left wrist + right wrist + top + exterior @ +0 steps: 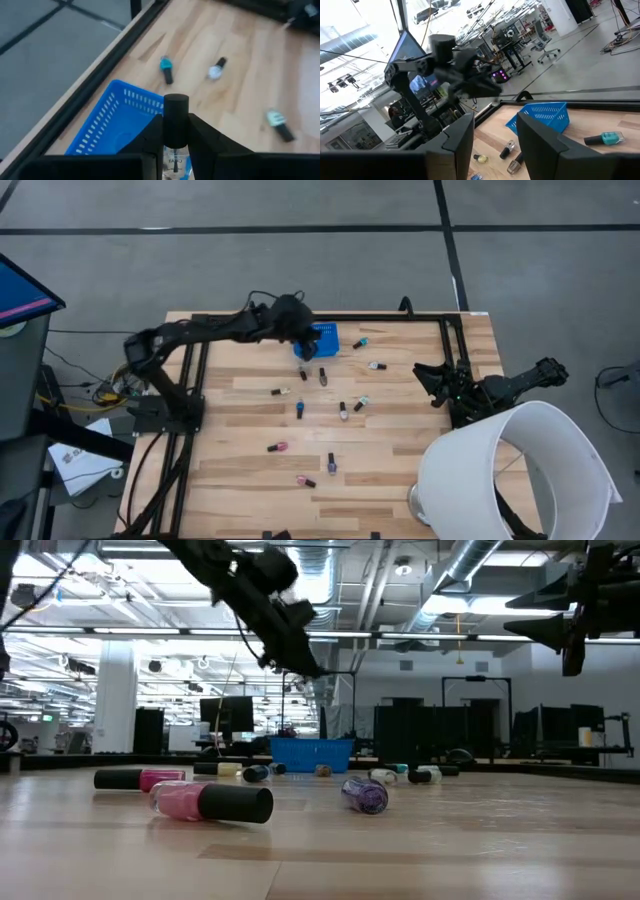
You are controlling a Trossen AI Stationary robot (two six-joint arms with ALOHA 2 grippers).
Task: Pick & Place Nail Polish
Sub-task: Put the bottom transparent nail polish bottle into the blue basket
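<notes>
Our left claw (176, 145) grips one nail polish bottle (175, 125) by its black cap, held above the blue basket (324, 337); our right claw (495, 132) waits released at the worktop's (400, 480) right edge; roughly ten bottles (330, 464) lie scattered on the wood, so most work remains; we cannot tell whether the basket holds any.

My left arm reaches across, its left gripper (176, 145) raised and clamped shut. My right arm waits aside, right gripper (495, 135) fingers parted.
</notes>
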